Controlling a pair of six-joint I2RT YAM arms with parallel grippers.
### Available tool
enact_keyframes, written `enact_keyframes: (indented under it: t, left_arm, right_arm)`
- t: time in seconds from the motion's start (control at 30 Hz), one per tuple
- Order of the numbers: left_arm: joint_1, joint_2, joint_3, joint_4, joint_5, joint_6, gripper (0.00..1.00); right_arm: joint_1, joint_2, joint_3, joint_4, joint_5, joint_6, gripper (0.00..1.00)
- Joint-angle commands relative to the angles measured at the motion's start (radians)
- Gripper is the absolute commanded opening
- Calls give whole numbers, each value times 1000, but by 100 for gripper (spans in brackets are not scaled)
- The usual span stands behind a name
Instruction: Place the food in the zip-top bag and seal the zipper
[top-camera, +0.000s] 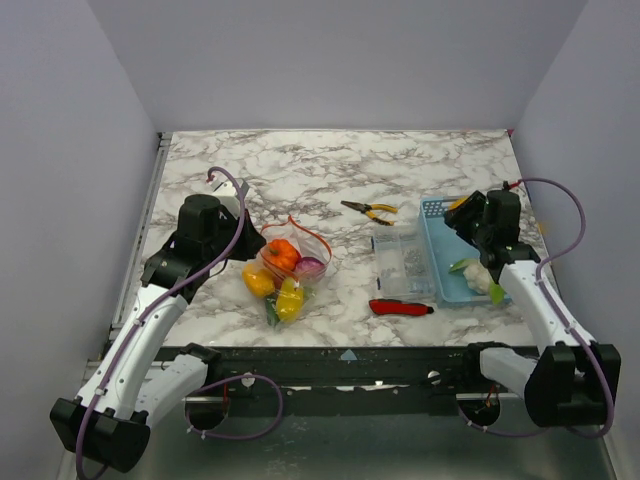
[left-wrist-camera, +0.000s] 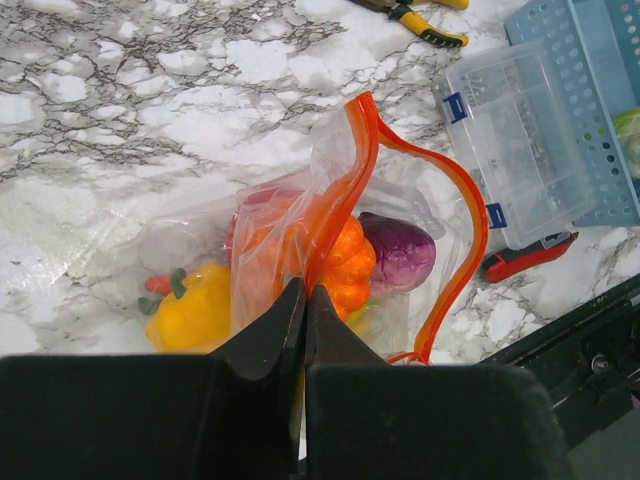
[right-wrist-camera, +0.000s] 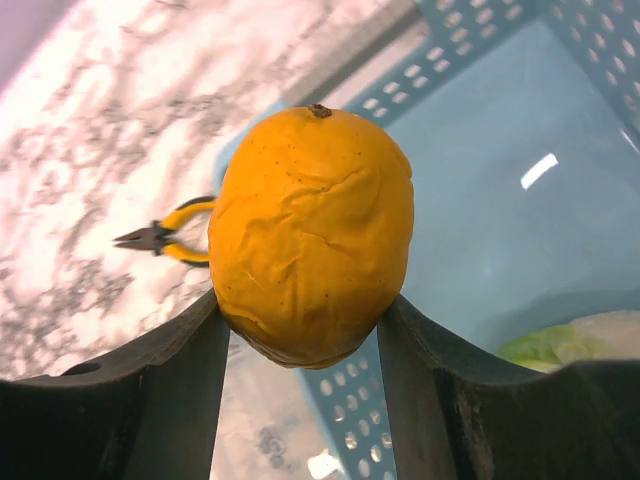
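Snugly inside right gripper (right-wrist-camera: 302, 312) — orange fruit (right-wrist-camera: 310, 225)

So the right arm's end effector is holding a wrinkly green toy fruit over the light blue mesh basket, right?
Not quite: the fruit is orange-yellow, not green. The right wrist view shows the right end effector closed on the wrinkly orange-yellow toy fruit over the light blue mesh basket.
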Motion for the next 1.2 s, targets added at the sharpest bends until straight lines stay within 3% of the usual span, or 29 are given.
enact_keyframes:
  t: [0.0,0.1,0.17,0.5,0.8,1.03,1.17]
  left_arm:
    - [-5,-14,0,14,7,9,0]
    - [-5,-6,2,13,15,7,0]
    - [-5,-4,2,13,14,7,0]
    - [-5,-7,2,11,4,8,0]
    - [-5,-31,-6,13,-18,12,0]
    - [-5,-36,-3,12,-7,11,0]
    - [-5,-46,-4,13,-13,12,0]
  right_arm:
    - [-4,-95,6,-45,-175,-23,29]
    - [30,-135,-23,23,-352,22,29]
    - [104,-144,-23,60,-384,47,29]
    - [695,-10,208,50,-171,10,30]
    - [942,276,439,22,-127,-42,37]
    - [989,430,585,-86,-24,-44,56]
    - [1000,459,626,-139,14,-57,78]
